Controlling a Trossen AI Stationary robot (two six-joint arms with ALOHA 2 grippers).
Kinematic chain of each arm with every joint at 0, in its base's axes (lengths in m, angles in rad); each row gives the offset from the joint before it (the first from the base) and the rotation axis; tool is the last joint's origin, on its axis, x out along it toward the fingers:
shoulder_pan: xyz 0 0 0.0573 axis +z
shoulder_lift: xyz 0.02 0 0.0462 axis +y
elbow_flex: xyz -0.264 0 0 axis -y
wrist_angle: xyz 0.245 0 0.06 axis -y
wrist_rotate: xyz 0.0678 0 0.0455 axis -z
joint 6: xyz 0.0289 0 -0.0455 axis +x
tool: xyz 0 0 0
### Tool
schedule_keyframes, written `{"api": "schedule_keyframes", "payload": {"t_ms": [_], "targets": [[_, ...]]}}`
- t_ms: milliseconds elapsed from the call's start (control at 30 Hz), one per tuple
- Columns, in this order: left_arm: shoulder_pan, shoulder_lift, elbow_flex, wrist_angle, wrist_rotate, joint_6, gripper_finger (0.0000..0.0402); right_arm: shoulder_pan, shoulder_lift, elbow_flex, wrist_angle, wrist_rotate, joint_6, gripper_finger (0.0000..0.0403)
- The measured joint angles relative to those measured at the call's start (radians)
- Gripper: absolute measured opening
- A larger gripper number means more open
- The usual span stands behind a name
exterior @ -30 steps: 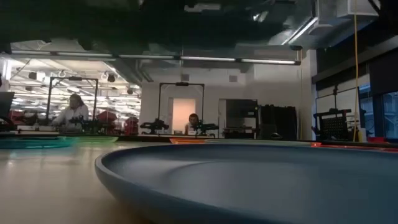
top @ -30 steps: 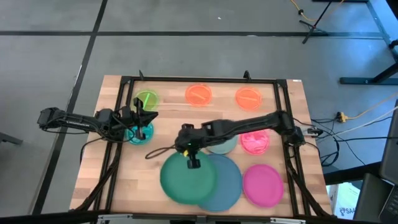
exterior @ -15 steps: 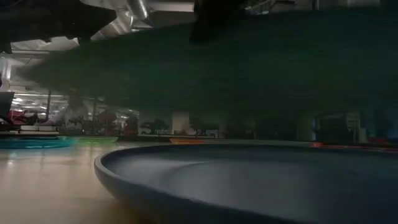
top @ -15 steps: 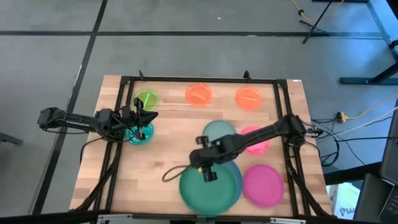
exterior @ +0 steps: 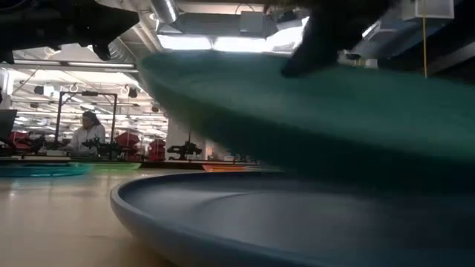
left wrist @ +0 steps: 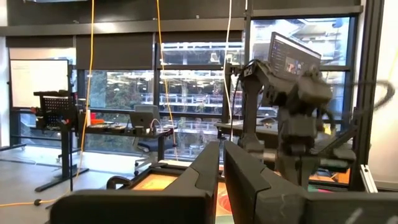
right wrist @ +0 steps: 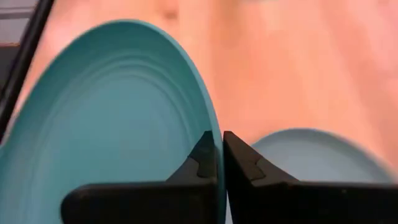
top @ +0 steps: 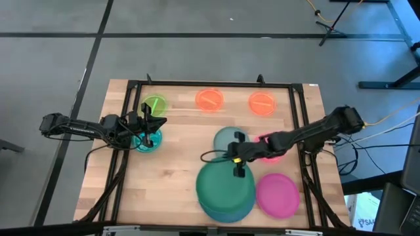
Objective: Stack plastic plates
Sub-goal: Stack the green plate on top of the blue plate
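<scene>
Smooth matt plastic green plate [top: 224, 185] over blue plate [exterior: 245, 222]; pale wood-grain table [top: 174, 147]; black metal frame [top: 210, 84]; translucent orange plates [top: 209, 99].

A light wooden table [top: 170, 164] with a black metal frame [top: 210, 84] stands on grey floor [top: 197, 52]. Far behind, a person [exterior: 87, 135] sits at a desk.

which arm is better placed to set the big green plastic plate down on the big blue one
The right. The right gripper is shut on the rim of the large green plastic plate, held just above the large blue plastic plate. The left gripper sits far across the table near the small teal plate.
</scene>
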State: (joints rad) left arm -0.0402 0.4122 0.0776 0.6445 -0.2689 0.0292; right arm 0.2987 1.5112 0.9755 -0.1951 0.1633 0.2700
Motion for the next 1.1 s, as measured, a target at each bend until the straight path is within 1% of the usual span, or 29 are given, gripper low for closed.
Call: {"api": "schedule_keyframes", "payload": {"t_ms": [67, 100, 267, 367, 500, 600, 733, 800, 900, 1000, 1100], "targets": [[0.0, 0.0, 0.0, 0.0, 0.0, -0.001, 0.0018, 0.0, -0.002, -0.056, 0.073, -0.046, 0.019, 0.0001], [0.0, 0.0, 0.0, 0.0, 0.0, -0.002, 0.0018, 0.0, -0.002, -0.076, 0.102, -0.053, 0.021, 0.0001], [0.0, 0.0, 0.0, 0.0, 0.0, -0.003, 0.0018, 0.002, 0.018, -0.156, 0.193, -0.052, 0.052, 0.0001], [0.0, 0.0, 0.0, 0.0, 0.001, -0.006, 0.0018, 0.002, 0.025, -0.176, 0.245, -0.047, 0.066, 0.0001], [0.0, 0.003, 0.0, -0.001, 0.008, -0.02, 0.0018, 0.002, 0.075, -0.198, 0.318, -0.054, 0.068, 0.0001], [0.0, 0.034, 0.002, -0.014, 0.024, -0.021, 0.0018, 0.002, 0.116, -0.196, 0.358, -0.088, 0.069, 0.0001], [0.0, 0.099, 0.001, 0.009, 0.027, -0.023, 0.0018, 0.002, 0.163, -0.197, 0.377, -0.104, 0.092, 0.0003], [0.0, 0.131, 0.001, 0.033, 0.028, -0.023, 0.0018, 0.002, 0.174, -0.197, 0.387, -0.095, 0.107, 0.0013], [0.0, 0.183, 0.009, 0.086, 0.036, -0.024, 0.0018, 0.002, 0.177, -0.198, 0.369, -0.066, 0.116, 0.0045], [0.0, 0.244, 0.077, 0.083, 0.04, -0.043, 0.0018, 0.002, 0.174, -0.198, 0.373, -0.068, 0.115, 0.0088], [-0.009, 0.328, 0.157, 0.031, 0.051, -0.046, 0.0018, 0.002, 0.155, -0.193, 0.349, -0.1, 0.087, 0.0128]]}}
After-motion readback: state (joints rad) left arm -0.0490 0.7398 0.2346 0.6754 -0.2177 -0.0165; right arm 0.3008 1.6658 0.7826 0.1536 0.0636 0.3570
